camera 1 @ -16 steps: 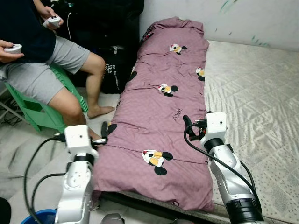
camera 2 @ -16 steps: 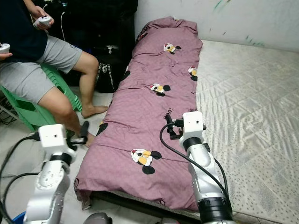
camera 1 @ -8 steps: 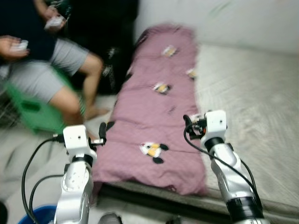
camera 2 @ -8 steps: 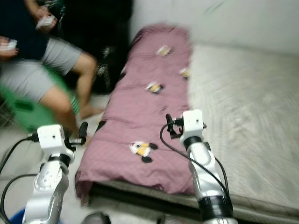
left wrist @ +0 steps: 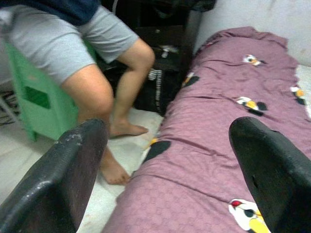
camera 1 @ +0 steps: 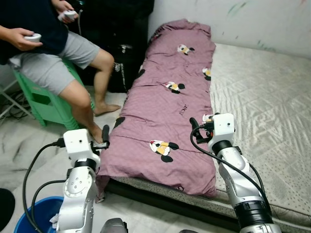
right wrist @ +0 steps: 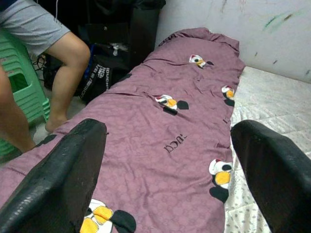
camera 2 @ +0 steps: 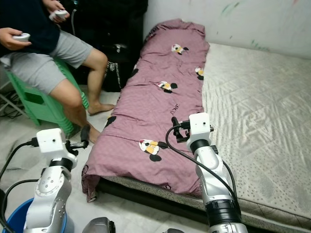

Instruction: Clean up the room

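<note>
Purple quilt (camera 1: pixel 167 114): folded into a long strip, printed with cartoon mouse heads and a small black word, unreadable. It lies along the mattress (camera 1: pixel 262 107) on the edge nearest the seated person (camera 1: pixel 46 53); long axis runs from the mattress's near edge to the wall. Near corner hangs over that edge. Left gripper (left wrist: pixel 165 165) held off the quilt's near corner, fingers wide, empty. Right gripper (right wrist: pixel 167 167) over the quilt's mattress-side edge, fingers wide, empty. Green stool (camera 1: pixel 36 99) under the person; blue bucket (camera 1: pixel 34 224) beside the left arm.
</note>
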Available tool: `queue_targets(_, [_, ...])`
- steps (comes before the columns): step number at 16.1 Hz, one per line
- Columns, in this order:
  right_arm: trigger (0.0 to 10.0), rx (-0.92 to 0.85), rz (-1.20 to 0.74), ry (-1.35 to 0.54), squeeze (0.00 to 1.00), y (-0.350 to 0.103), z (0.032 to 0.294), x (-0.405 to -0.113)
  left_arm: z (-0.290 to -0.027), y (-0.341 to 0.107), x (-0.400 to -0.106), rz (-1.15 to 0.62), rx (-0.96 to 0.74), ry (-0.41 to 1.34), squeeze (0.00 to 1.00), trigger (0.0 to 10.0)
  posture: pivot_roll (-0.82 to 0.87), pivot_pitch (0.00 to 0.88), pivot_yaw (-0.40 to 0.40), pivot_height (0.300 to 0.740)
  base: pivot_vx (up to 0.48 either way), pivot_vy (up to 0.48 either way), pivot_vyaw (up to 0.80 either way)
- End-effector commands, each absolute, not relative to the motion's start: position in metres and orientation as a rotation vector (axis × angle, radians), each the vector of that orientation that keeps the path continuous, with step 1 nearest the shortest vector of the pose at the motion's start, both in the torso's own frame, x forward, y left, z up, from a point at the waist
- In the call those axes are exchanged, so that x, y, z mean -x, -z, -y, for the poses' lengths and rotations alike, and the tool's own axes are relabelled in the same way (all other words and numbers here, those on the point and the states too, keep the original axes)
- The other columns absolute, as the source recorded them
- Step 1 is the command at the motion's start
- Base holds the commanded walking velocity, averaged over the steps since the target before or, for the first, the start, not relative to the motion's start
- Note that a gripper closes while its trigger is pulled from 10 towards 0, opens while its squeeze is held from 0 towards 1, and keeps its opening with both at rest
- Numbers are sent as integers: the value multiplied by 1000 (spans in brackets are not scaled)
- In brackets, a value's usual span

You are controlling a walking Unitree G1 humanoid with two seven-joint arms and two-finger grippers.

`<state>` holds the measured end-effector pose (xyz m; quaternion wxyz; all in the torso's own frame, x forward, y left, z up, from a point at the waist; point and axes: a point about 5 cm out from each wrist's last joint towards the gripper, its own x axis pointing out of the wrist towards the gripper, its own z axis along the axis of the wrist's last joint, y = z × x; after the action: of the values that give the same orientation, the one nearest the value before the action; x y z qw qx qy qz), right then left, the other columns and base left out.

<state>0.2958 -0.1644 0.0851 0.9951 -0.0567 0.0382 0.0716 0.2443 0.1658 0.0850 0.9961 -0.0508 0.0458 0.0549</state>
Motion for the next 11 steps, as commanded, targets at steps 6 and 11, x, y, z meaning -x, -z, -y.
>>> queue_targets(6, [10000, 111, -67, -153, 0, -86, 159, -299, -167, -87, -248, -89, 100, -111, 0, 10000, -38, 0, 0, 740, 0, 480, 0])
queue_targets(11, [10000, 128, -46, -186, 0, -88, 154, -300, -167, -91, -249, -51, 87, -123, 0, 10000, -36, 0, -1, 740, 0, 0, 235])
